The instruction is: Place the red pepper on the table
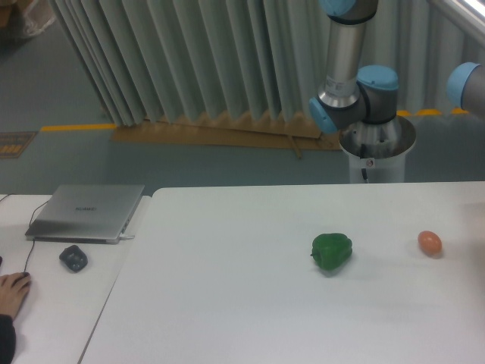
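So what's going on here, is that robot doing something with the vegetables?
Nothing is being handled right now. The robot arm rises behind the table, and its gripper is out of the picture. A green pepper and a small orange egg-shaped object lie apart on the tabletop. No red pepper is visible. On the adjoining desk sit a closed laptop and a mouse, with someone's hand beside them.

Only a green pepper (pixel 332 252) and orange egg-shaped object (pixel 430 242) (well apart) interrupt the table (pixel 227 288).
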Action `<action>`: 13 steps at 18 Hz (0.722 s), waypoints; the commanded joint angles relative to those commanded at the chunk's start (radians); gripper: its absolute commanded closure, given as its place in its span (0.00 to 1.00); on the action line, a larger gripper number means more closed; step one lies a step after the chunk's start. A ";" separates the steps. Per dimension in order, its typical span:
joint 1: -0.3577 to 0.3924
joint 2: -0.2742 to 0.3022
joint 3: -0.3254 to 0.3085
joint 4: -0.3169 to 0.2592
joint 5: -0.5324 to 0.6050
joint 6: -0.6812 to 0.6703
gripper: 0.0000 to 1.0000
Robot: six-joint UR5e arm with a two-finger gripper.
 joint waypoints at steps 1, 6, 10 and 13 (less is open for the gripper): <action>0.002 0.000 0.000 0.002 0.000 0.000 0.00; 0.009 0.000 -0.028 0.017 -0.005 -0.023 0.00; 0.014 0.002 -0.034 0.038 -0.008 -0.060 0.00; 0.011 0.009 -0.032 0.040 -0.006 -0.110 0.00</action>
